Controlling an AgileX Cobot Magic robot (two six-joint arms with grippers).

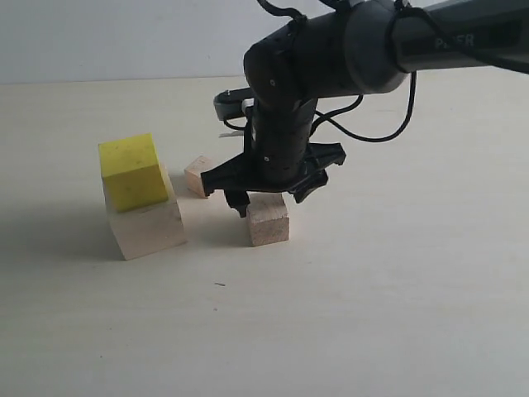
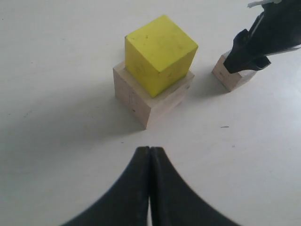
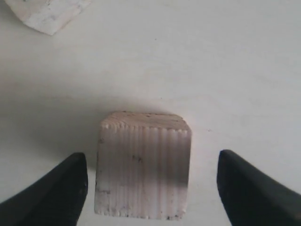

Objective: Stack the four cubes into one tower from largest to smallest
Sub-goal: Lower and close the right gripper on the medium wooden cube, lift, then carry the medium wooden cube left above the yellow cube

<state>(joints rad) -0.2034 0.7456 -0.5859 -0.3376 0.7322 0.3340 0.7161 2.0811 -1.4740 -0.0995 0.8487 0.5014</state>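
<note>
Here: yellow cube (image 1: 132,172) atop pale cube (image 1: 147,225).

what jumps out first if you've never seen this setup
The bright yellow cube stands out, sitting on the larger pale wood cube at the left of the exterior view. To its right the black right tool hangs open astride the light-brown cube, with gaps on both sides.

It seems to be a robotics lab or test room. A black robot arm (image 1: 355,41) with loose cables (image 1: 380,140) hangs over a plain cream surface (image 1: 397,289); behind it is a bare pale wall (image 1: 107,37), and a few simple cubes (image 1: 268,220) lie on the surface.
</note>
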